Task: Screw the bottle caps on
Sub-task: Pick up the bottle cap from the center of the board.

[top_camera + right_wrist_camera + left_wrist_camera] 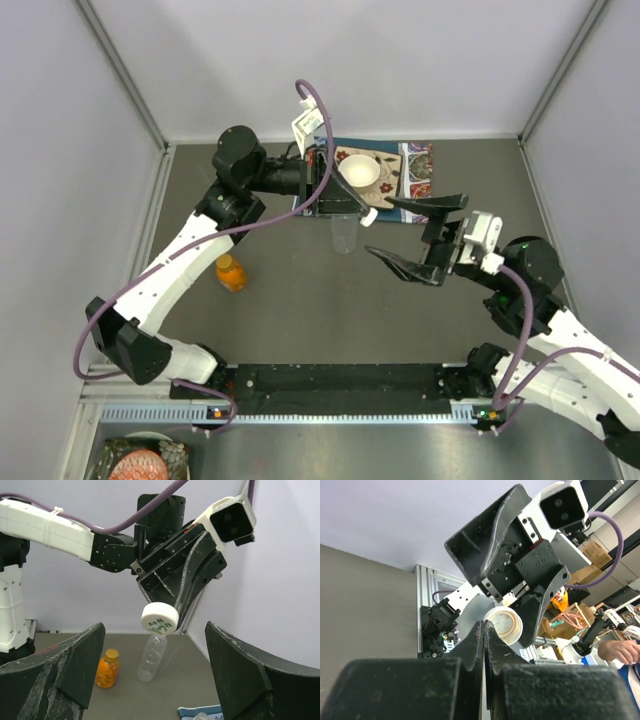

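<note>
Cap [159,618] pinched in left gripper [484,626] (bottle [151,658] nearby).

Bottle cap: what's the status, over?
Left claw shut on white cap. Right claw open, empty. Clear bottle upright, uncapped, close by. Nothing between.

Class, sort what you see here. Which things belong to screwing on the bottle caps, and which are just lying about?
For the job:
- white cap, pinched in the left gripper
- clear bottle, standing upright
- orange bottle, its orange cap already on

Lying about:
- white bowl
- patterned cloth under the bowl
</note>
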Available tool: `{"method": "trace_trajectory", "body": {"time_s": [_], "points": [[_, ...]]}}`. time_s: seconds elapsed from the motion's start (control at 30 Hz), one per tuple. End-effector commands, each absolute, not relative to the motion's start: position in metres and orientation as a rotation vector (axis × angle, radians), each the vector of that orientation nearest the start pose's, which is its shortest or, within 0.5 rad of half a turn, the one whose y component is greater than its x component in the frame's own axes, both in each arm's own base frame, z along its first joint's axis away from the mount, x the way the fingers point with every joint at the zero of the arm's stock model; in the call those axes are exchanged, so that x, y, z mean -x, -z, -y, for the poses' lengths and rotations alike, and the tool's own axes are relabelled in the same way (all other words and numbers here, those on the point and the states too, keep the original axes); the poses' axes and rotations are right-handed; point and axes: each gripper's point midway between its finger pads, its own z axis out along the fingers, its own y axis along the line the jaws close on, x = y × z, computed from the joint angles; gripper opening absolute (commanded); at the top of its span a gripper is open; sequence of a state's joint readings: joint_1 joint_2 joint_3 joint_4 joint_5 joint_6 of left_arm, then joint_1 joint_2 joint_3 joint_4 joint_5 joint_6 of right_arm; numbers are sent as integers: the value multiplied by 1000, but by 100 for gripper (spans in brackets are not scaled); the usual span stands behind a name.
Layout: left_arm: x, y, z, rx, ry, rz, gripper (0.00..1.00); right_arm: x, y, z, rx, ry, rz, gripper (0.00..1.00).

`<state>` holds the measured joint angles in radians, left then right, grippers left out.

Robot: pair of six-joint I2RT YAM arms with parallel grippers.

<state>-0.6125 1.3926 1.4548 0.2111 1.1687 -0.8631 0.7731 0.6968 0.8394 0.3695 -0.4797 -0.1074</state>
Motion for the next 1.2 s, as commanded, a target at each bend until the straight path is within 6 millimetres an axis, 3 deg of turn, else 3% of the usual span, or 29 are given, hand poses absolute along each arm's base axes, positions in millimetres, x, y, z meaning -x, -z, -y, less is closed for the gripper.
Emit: {"method": "trace_trajectory", "body": {"time_s": [0.0, 0.27, 0.63, 1.17], "points": [[-172, -469, 334, -994, 1875, -1436, 0, -148, -477, -247, 806, -711, -706, 81], [-173, -472, 335, -973, 1908, -1439, 0, -157, -483, -249, 711, -654, -669, 70], [-173, -476, 335, -948, 1934, -1440, 0, -163, -476, -256, 713, -664, -701, 55], [-176, -471, 336, -922, 1938, -1461, 0, -154, -482, -259, 696, -724, -689, 46]]}}
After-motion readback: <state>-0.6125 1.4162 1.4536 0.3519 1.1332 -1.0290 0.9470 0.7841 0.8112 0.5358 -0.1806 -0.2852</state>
